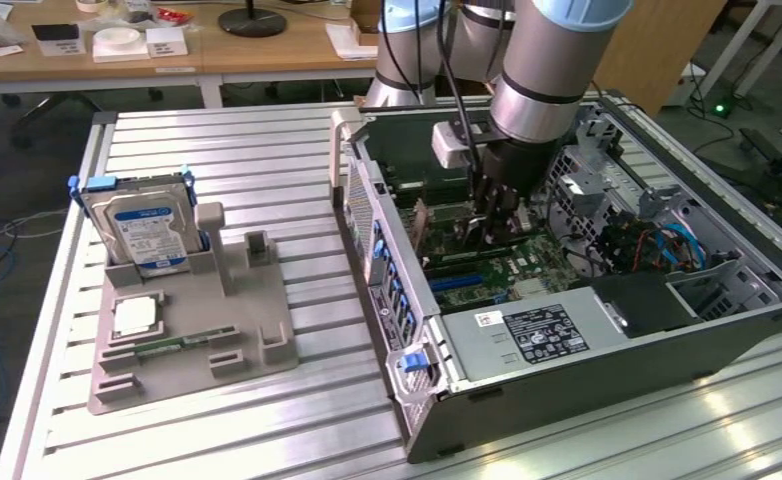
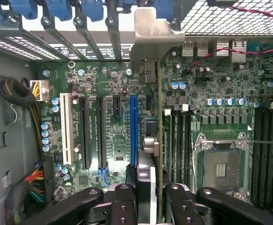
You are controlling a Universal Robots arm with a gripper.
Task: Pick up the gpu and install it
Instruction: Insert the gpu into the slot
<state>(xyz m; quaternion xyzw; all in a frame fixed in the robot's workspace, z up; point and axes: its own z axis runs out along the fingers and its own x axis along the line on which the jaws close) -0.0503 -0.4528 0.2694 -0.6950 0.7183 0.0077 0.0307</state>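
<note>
My gripper (image 2: 148, 199) reaches down into the open computer case (image 1: 405, 300) and is shut on the gpu (image 2: 158, 140). The wrist view shows the card edge-on: a thin green board edge with a dark body between the black fingers (image 2: 122, 201). Its silver end bracket (image 2: 150, 37) points at the case's rear slot openings. The card hangs over the motherboard (image 2: 108, 136), just beside the long blue expansion slot (image 2: 134, 126) and apart from it. In the exterior view the gripper (image 1: 498, 225) hangs low over the board in the middle of the case.
A grey fixture (image 1: 191, 320) at the exterior view's left holds the blue-labelled hard drive (image 1: 144, 225) and a green memory stick (image 1: 164, 348). Inside the case are the power supply (image 1: 538, 335), the processor socket (image 2: 218, 161), memory slots (image 2: 176, 140) and coloured cables (image 2: 33, 183).
</note>
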